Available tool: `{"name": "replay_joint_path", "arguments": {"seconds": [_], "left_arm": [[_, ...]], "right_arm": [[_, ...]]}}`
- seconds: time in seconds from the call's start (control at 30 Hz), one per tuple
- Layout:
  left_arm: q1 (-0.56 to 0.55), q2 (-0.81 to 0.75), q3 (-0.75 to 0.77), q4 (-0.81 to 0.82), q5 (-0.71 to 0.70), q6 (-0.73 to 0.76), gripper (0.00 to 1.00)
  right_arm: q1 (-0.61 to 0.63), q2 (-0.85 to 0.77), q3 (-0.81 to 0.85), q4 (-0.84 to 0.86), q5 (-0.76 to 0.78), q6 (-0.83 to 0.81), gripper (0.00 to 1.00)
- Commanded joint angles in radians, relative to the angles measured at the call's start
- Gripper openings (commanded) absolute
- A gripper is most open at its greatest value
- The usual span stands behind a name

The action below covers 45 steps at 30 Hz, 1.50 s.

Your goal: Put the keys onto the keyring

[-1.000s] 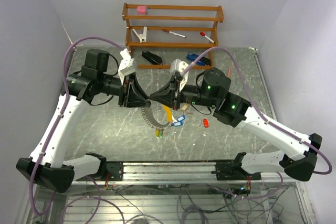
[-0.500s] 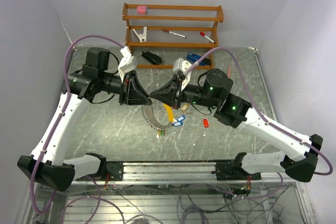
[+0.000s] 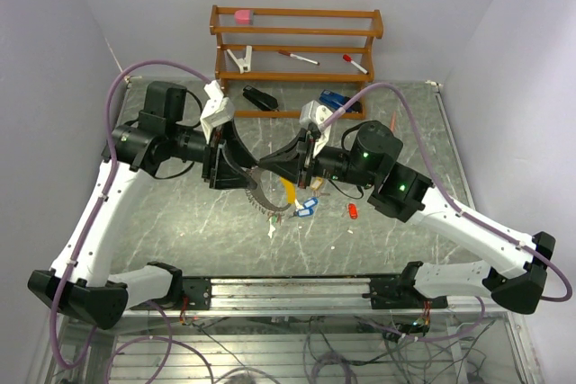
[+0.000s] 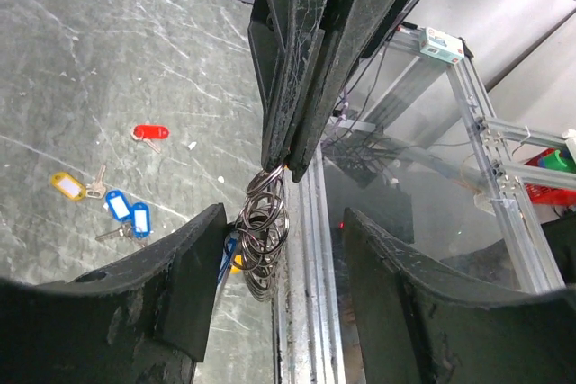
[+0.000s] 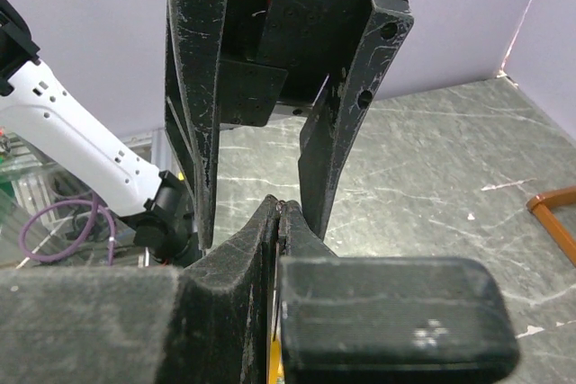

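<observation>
The keyring point(image 3: 262, 201), a silvery wire with several small rings bunched on it, hangs from my right gripper point(image 3: 267, 166), which is shut on its wire. In the left wrist view the rings point(image 4: 265, 233) dangle under the right fingertips. My left gripper point(image 3: 241, 168) is open, its fingers point(image 4: 162, 294) spread either side of the right gripper's tip and not touching the ring. Keys lie on the table below: a yellow tag point(image 3: 287, 192), blue tags point(image 3: 307, 209), a red tag point(image 3: 353, 211) and their small keys point(image 3: 272, 229).
A wooden rack point(image 3: 297, 42) at the back holds a pink block, a clip and red-capped markers. A black stapler point(image 3: 261, 98) and a blue stapler point(image 3: 335, 101) lie before it. The metal rail point(image 3: 288, 290) runs along the near edge.
My left gripper has opened and let go of the keyring; before, it was shut tip to tip against the right gripper. The right gripper still holds the ring.
</observation>
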<state>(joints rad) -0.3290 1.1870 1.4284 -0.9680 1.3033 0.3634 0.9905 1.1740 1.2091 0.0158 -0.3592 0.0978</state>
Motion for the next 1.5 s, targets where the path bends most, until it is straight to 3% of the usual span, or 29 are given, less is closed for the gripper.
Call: {"name": "replay_joint_path", "arguments": {"seconds": [0.0, 0.4, 0.53, 0.63, 0.7, 0.97, 1.2, 1.3, 1.47], "left_arm": [[0.001, -0.001, 0.037, 0.049, 0.015, -0.047, 0.66], [-0.004, -0.027, -0.046, 0.288, -0.004, -0.240, 0.65], [-0.005, -0.027, -0.046, 0.284, -0.002, -0.236, 0.56], [-0.006, -0.027, -0.050, 0.293, -0.003, -0.245, 0.37], [-0.006, -0.028, -0.055, 0.299, -0.007, -0.253, 0.31], [-0.006, -0.036, -0.069, 0.304, -0.018, -0.262, 0.19], [-0.006, -0.044, -0.081, 0.325, -0.031, -0.285, 0.15], [-0.005, -0.044, -0.074, 0.325, -0.033, -0.280, 0.07], [-0.005, -0.039, -0.053, 0.297, -0.015, -0.248, 0.07]], "right_arm": [[0.003, -0.011, 0.025, 0.050, -0.007, 0.010, 0.00], [0.002, -0.002, 0.024, 0.070, -0.021, 0.020, 0.00], [0.003, -0.002, 0.023, 0.070, -0.018, 0.020, 0.00], [0.002, -0.005, 0.022, 0.071, -0.014, 0.022, 0.00], [0.003, -0.011, 0.018, 0.076, -0.006, 0.023, 0.00], [0.002, -0.018, 0.003, 0.096, 0.014, 0.029, 0.00], [0.002, -0.036, -0.018, 0.115, 0.051, 0.029, 0.00], [0.002, -0.044, -0.024, 0.118, 0.062, 0.037, 0.00], [0.002, -0.058, -0.039, 0.128, 0.092, 0.057, 0.00]]}}
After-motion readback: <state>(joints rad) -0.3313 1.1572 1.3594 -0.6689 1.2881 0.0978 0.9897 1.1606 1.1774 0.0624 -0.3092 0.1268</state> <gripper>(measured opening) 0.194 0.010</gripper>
